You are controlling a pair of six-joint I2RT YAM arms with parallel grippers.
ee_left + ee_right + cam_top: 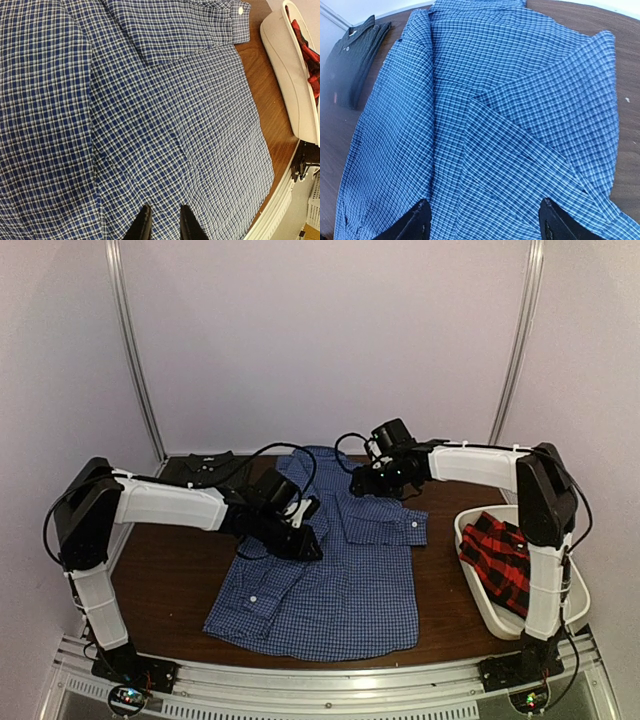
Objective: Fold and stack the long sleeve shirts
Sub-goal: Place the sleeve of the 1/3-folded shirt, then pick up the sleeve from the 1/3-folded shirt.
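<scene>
So, one brown table (pixel 170 570) holds it all. Three shirts are on it or in the tub.

The biggest is one blue check shirt (pixel 340 590). It lies flat in the middle of the table, with both sleeves folded in over it.

Two white arms reach over it. The left arm (pixel 165 505) comes from the left side and the right arm (pixel 480 465) from the right.

One white tub (pixel 492 612) sits at the right edge of the table. One red-and-black shirt (pixel 500 555) lies bunched up inside it.

One dark shirt (pixel 205 468) lies folded at the back left corner, near the blue check shirt's top end.

Two grippers are over the blue check shirt. The right gripper (pixel 485 225) is near the top end. Its two fingers are wide apart with nothing in them.

The left gripper (pixel 165 225) is over the shirt's left side. Its two fingers are close together with a thin gap. I cannot tell if they pinch the cloth.

One small white button (pixel 240 10) shows on a cuff.
</scene>
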